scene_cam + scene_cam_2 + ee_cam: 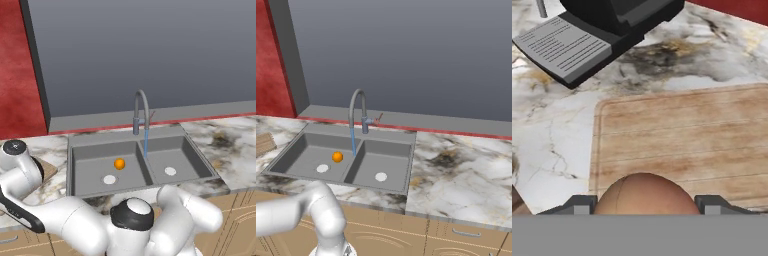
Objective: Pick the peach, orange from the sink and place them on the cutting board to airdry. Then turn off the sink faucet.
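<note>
In the hand view the peach [644, 195], dull reddish-tan, sits right at the bottom between the two dark finger tips [579, 205] of the gripper [644, 207], which is clenched on it from both sides. Beyond it lies the cutting board [682, 135], grain stripes running across, on the marbled counter [552, 130]; a dark appliance with a grey slotted tray [564, 47] stands past the board's far corner.

In the left base view the white arm [75, 220] folds low and reaches out to the left edge over a corner of the board. The orange [119, 163] rests in the left basin of the sink [140, 190], near its white drain [109, 179]. A blue stream falls from the sink faucet [141, 107].

In the right base view the arm bends off to the left, and the orange lies in the left basin.
</note>
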Robot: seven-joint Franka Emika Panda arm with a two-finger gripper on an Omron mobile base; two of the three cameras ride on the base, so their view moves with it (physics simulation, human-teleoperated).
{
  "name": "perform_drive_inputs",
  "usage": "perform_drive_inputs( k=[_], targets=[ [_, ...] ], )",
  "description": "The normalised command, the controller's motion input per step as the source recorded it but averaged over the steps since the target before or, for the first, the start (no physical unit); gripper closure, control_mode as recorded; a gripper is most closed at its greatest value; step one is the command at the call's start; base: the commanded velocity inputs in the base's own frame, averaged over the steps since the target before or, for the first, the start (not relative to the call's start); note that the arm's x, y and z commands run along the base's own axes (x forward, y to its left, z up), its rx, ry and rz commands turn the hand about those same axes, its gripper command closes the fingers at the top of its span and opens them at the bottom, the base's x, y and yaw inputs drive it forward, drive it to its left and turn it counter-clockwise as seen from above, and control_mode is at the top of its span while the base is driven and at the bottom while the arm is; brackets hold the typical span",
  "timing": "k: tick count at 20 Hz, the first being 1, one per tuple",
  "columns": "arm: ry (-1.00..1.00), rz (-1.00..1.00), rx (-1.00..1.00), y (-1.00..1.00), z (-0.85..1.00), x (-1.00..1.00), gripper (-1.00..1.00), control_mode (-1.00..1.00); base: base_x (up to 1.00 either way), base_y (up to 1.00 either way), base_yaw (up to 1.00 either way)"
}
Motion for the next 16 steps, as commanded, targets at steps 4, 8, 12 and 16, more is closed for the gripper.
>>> perform_drive_inputs(
  k=[4,8,12,16],
  targets=[
    [0.05,0.00,0.01,0.14,-0.14,0.00,1.00,-1.00,0.00,0.00,0.00],
    [0.04,0.00,0.00,0.18,-0.16,0.00,1.00,-1.00,0.00,0.00,0.00],
    [0.04,0.00,0.00,0.16,-0.19,0.00,1.00,-1.00,0.00,0.00,0.00],
    [0.02,0.00,0.00,0.09,-0.13,0.00,1.00,-1.00,0.00,0.00,0.00]
  ],
)
